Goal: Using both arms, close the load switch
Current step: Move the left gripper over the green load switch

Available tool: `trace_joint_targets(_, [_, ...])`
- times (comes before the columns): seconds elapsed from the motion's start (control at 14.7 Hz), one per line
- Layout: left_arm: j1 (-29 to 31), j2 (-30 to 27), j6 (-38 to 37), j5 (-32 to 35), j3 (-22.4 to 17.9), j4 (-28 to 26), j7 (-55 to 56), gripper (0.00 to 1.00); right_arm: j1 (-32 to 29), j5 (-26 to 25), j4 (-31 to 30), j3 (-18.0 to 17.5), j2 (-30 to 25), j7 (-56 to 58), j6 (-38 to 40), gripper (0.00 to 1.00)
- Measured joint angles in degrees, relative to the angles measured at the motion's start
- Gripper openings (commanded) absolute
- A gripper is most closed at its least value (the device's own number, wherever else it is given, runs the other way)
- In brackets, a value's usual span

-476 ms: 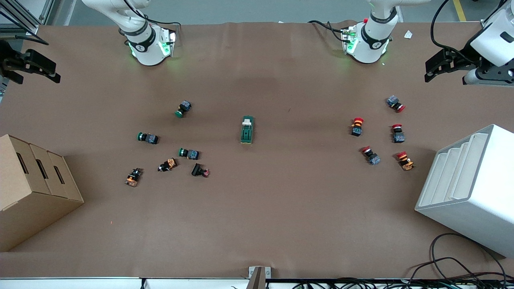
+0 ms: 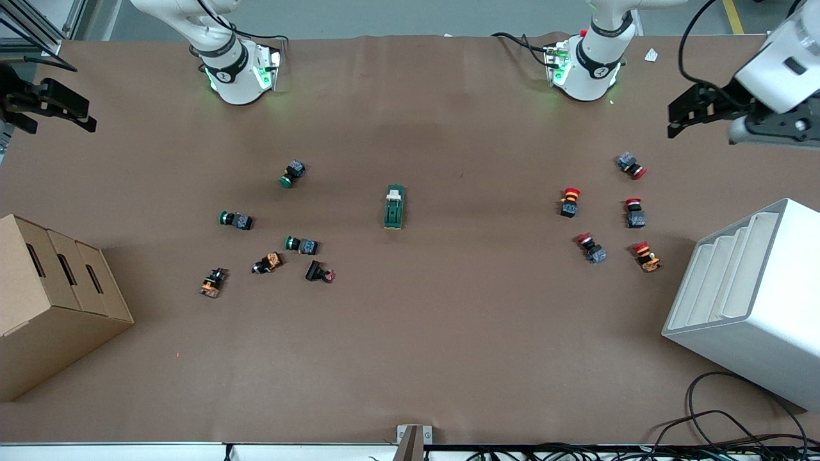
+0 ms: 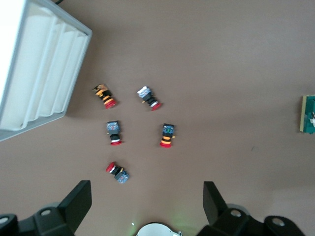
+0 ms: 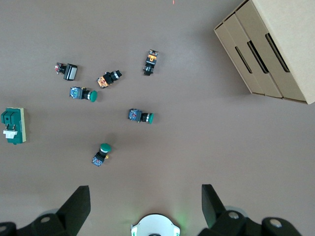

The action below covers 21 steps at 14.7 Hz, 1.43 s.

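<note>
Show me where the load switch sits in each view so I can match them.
Front view: load switch mid-table, between the button clusters.
Left wrist view: only its end shows, cut by the frame edge.
Right wrist view: whole, at the edge.
Shared landmark: the brown table, seen in all three.

Robotics lab: two bench-mounted arms [image 2: 224, 64], paper-covered table [image 2: 410, 358], loose cables [image 2: 737, 429] (aluminium framing at edge).
</note>
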<state>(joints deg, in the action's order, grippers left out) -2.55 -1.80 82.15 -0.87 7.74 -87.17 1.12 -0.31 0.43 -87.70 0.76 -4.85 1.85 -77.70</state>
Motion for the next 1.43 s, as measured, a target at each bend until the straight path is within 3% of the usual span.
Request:
trace_joint_targets(0.41, [-0.49, 6.06, 6.31, 0.0, 12.0, -0.33, 14.95, 1.0, 0.0, 0.31, -0.01, 0.02, 0.0, 0.0, 0.31, 1.0])
trace_joint_targets(0.75, [-1.49, 9.37, 19.2, -0.01, 22.63, -7.94, 29.97, 1.0, 0.0, 0.33, 0.37, 0.05, -0.02, 0.0, 0.72, 1.0])
trace_joint_targets(1.09, [-12.33, 14.32, 32.27, 3.57, 24.06, -14.87, 47.34, 1.0, 0.0, 0.33, 0.61, 0.08, 0.59, 0.0, 0.71, 1.0])
trace_joint_targets(1.43, [-24.38, 24.79, 41.94, 20.6, 24.09, -15.45, 67.33, 1.0, 0.02, 0.29, 0.42, 0.09, 7.73, 0.03, -2.47, 1.0])
